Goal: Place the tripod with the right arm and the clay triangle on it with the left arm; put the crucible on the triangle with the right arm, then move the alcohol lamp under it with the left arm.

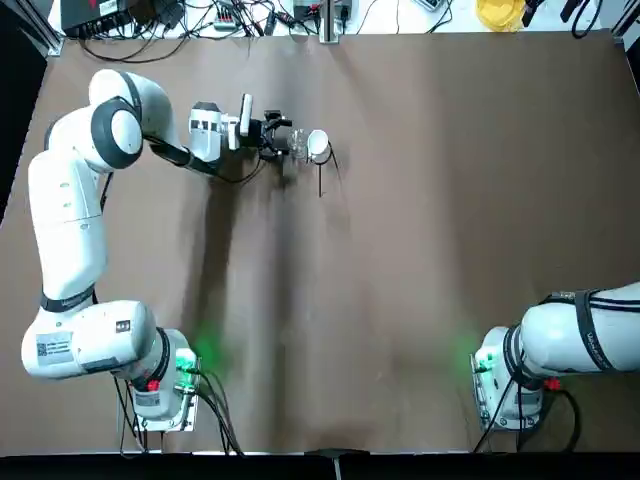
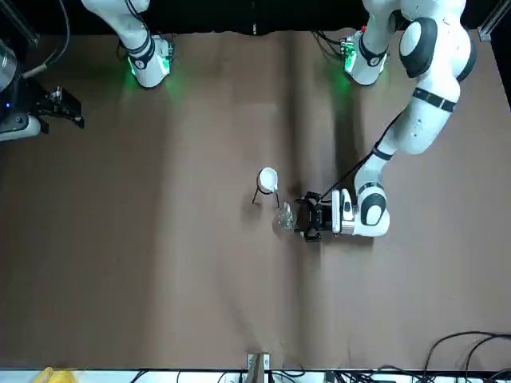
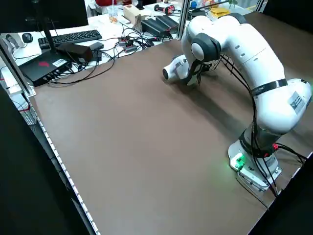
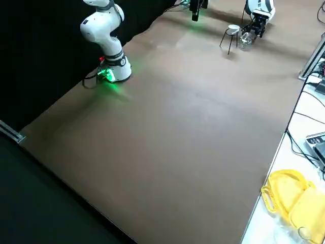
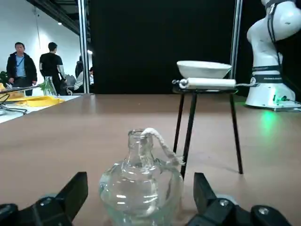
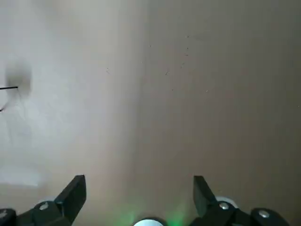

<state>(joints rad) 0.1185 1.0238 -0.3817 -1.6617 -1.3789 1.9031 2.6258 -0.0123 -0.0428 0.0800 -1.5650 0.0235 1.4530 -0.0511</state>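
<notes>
Clear and probably slippery, the alcohol lamp stands between my left gripper's spread fingers; I'd grip its round belly gently, sparing the neck. Just beside it, the tripod bears the clay triangle and crucible. My right gripper hangs well apart, wide open.

From my left wrist camera the alcohol lamp looks like clear, glossy glass, smooth and full of glints; its wick reads as white twisted fibre, soft and matt; the crucible looks like smooth white ceramic; the tripod looks like dark, slim metal; the tabletop shows a smooth brown surface with a soft sheen; my left gripper has matt black fingers with shiny metal screws.
</notes>
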